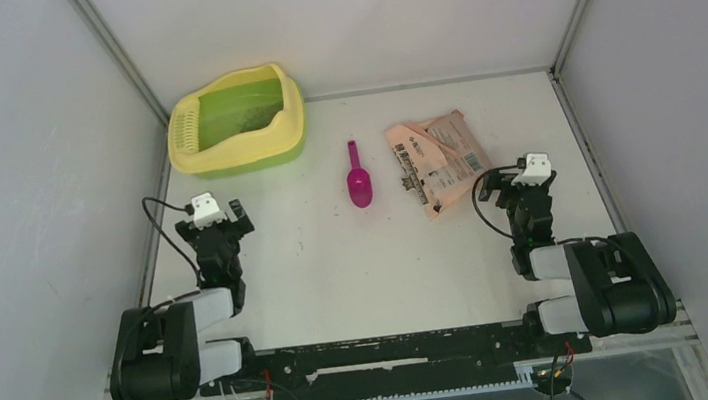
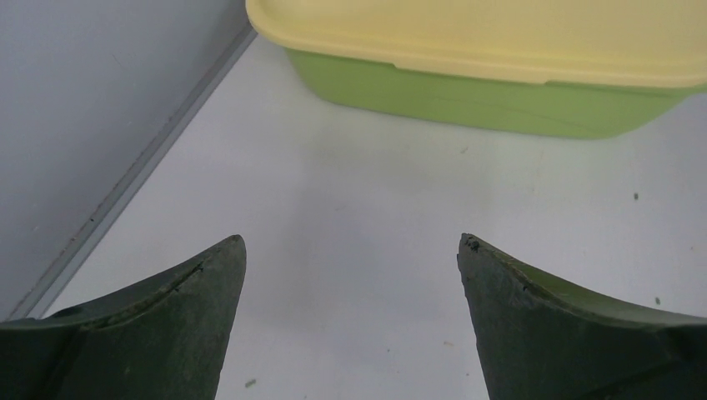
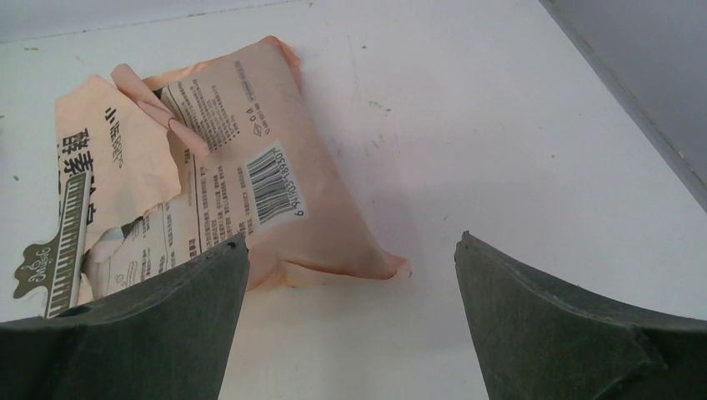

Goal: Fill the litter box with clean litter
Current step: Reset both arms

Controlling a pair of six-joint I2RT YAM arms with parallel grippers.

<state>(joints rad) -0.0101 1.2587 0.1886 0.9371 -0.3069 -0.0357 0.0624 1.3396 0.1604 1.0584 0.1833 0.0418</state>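
both sets of jaws stand spread and hold nothing, the left gripper (image 1: 239, 213) low left of the frame, the right gripper (image 1: 497, 184) just beside the torn pink litter bag (image 1: 434, 161). the litter box (image 1: 236, 120) sits upper left, its green floor mostly bare, so filling remains, though scooping or pouring is unclear. the magenta scoop (image 1: 359, 181) lies mid-counter (image 1: 359, 280), open room around; side walls hem the box and bag.

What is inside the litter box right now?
From the top view, the litter box shows its mostly bare green floor with a dark, grainy patch of litter. The yellow rim hides the near inside edge. The scoop and litter bag lie outside on the table.
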